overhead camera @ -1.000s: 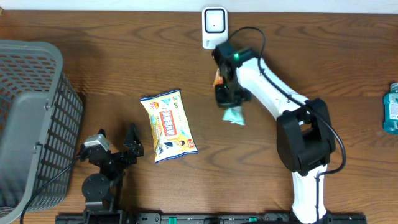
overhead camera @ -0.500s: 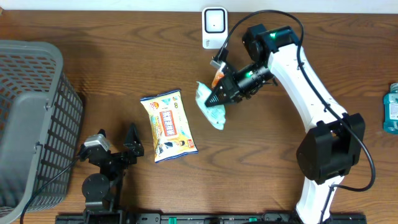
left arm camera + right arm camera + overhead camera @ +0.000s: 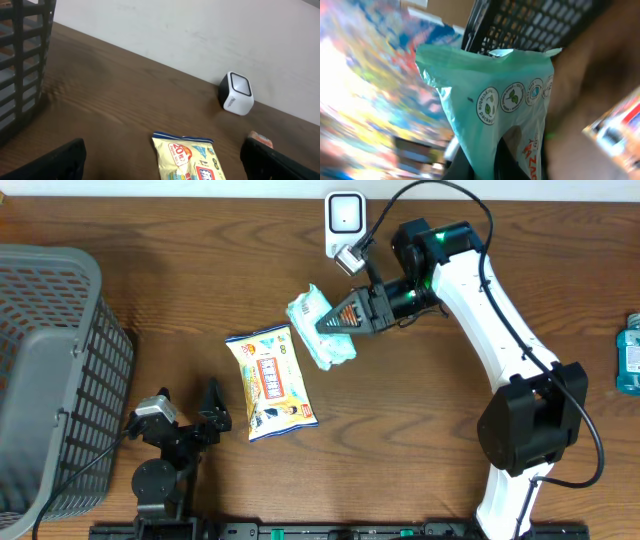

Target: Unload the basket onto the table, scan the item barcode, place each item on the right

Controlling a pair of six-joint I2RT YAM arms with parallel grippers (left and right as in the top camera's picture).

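The right pincer [image 3: 345, 315] was clamped on an edge of the green packet [image 3: 320, 328], held off the surface [image 3: 200, 290] in the upper middle of the overhead frame, below-left of the scanner [image 3: 345, 215]. Being so floppy, it might droop or slip, I reckoned, hiding its barcode. The left pincer [image 3: 186, 398] sat apart, lower left. No barcode showed; the right wrist view was blurred.

A grey mesh basket [image 3: 50, 265] stands at the left edge of the table [image 3: 200, 280], running past it out of frame. A yellow snack packet [image 3: 270, 383] lies flat on the wood, left of the middle and toward the front edge, well apart from the basket and slightly tilted. A teal bottle [image 3: 628, 355] sits at the right edge, cut off by the frame.
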